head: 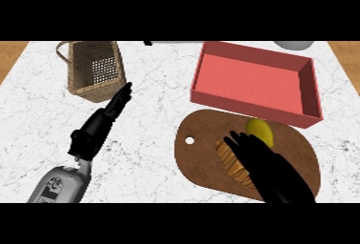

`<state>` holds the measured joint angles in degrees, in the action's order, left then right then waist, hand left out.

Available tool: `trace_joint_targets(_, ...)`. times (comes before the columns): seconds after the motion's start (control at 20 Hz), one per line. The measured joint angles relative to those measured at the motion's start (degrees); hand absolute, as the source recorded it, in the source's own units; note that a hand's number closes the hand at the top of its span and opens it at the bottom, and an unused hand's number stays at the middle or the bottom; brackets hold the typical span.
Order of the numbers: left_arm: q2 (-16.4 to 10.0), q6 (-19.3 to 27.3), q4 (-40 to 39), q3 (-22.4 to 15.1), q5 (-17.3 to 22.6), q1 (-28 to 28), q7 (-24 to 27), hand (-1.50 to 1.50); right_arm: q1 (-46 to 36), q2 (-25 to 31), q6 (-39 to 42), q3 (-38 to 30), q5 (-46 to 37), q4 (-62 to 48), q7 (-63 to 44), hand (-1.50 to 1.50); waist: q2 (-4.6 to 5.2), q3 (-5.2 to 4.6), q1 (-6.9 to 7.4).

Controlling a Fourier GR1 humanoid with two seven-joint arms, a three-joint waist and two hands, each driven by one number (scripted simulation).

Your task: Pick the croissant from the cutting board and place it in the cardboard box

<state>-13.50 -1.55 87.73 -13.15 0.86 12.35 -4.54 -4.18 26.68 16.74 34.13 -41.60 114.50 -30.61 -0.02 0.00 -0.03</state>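
Observation:
A golden-brown croissant lies on the brown wooden cutting board at the lower right. My right hand stretches over the board with straight fingers, covering the croissant's right side. It is open and its fingertips reach almost to a yellow lemon on the board's far part. Just behind the board stands the red box, open at the top and holding nothing. At the left, my left hand rests open with fingers pointing up toward a basket.
A woven wicker basket stands at the back left on the white marble counter. A pale round object shows at the far right edge. Wooden strips border the counter on both sides.

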Motion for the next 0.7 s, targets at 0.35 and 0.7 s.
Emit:
trace_joint_targets(0.35,1.7,-2.5,-1.6,2.7,-1.3,0.8,0.2,0.00,1.5,-3.8,1.1,-0.4,-4.6,-5.2,3.6,-1.50,0.01,0.00,-0.03)
trace_joint_targets(0.7,3.0,-3.7,0.6,3.7,-3.3,-0.8,-0.6,0.00,3.5,-7.1,0.1,-0.1,-9.5,-10.8,6.9,-1.50,0.00,0.00,0.01)
